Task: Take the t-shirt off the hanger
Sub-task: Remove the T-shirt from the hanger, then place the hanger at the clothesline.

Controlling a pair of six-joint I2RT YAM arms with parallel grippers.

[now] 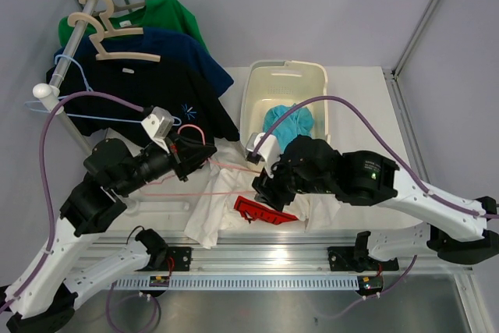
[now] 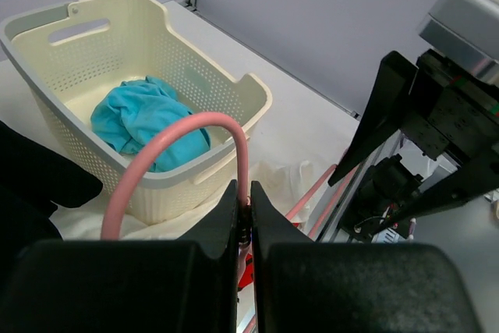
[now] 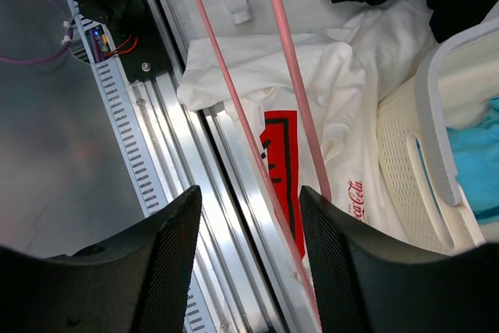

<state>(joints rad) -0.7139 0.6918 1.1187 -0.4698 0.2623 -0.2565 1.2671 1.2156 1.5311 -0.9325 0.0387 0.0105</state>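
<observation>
Left pincer (image 2: pixel 243 200): clamped shut on hook of pink hanger (image 2: pixel 183 132) | t-shirt (image 1: pixel 209 212): white, light, limp; heaped on desk (image 1: pixel 359 99) at 7 o'clock of basket (image 1: pixel 257 87), hanger bars crossing it; pinch loose cloth, not wire | right pincer (image 3: pixel 248 200): gaping, empty, straddling one bar | hook grip shows from left wrist and top external; straddled bar from both wrists
</observation>
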